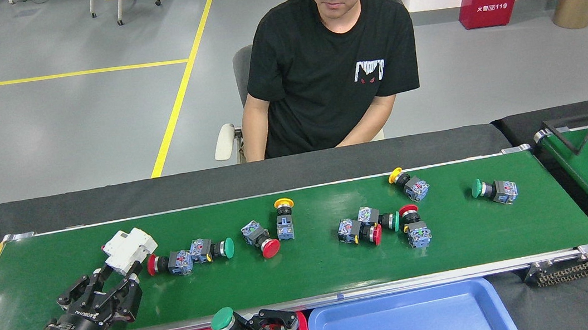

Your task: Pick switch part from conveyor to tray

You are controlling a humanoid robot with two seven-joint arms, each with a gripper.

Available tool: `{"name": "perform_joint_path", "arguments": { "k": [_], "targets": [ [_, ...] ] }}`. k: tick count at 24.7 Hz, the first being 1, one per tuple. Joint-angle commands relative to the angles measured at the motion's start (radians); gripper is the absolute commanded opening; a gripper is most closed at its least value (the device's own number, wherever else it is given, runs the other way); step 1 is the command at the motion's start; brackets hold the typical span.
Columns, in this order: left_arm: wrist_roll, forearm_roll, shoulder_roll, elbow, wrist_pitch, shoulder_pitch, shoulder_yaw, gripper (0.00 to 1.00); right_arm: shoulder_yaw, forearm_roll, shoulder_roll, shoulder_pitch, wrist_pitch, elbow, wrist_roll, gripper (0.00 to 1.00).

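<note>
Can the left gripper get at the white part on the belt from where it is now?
Yes: the left gripper already has the white part, fingers closed on it. A red-capped switch lies close on the right and could be nudged.

Glossy green conveyor [296,277] — silver metal rails.
</note>
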Motion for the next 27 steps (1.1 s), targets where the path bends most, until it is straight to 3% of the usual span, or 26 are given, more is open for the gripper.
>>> {"name": "perform_joint_path", "arguments": {
  "k": [1,11,14,17,22,25,27],
  "targets": [
    [-0.009,0.001,-0.023,-0.043,0.007,-0.01,-0.031,0.05,-0.004,0.0,0.004,-0.009,-0.008,-0.018,-0.013,0.99],
    [-0.043,0.001,-0.069,-0.113,0.011,-0.005,-0.068,0.06,-0.021,-0.006,-0.002,-0.003,-0.004,-0.068,-0.013,1.0],
    [-0.043,0.001,-0.07,-0.175,0.006,0.046,-0.07,0.06,-0.165,-0.008,-0.042,0.071,0.001,-0.164,-0.015,1.0],
    [-0.045,-0.006,-0.104,-0.256,0.014,0.113,-0.129,0.06,-0.431,-0.008,-0.042,0.207,0.002,-0.264,-0.053,1.0],
    [-0.083,-0.087,-0.207,-0.331,0.03,0.204,-0.281,0.08,-0.788,-0.009,-0.049,0.313,-0.002,-0.267,-0.088,1.0],
    [-0.086,-0.17,-0.273,-0.349,0.034,0.23,-0.406,0.11,-0.863,-0.009,-0.085,0.345,-0.005,-0.261,-0.088,1.0],
    [-0.087,-0.227,-0.288,-0.349,0.061,0.257,-0.495,0.2,-0.874,-0.014,-0.117,0.35,-0.004,-0.249,-0.088,1.0]
  ]
}}
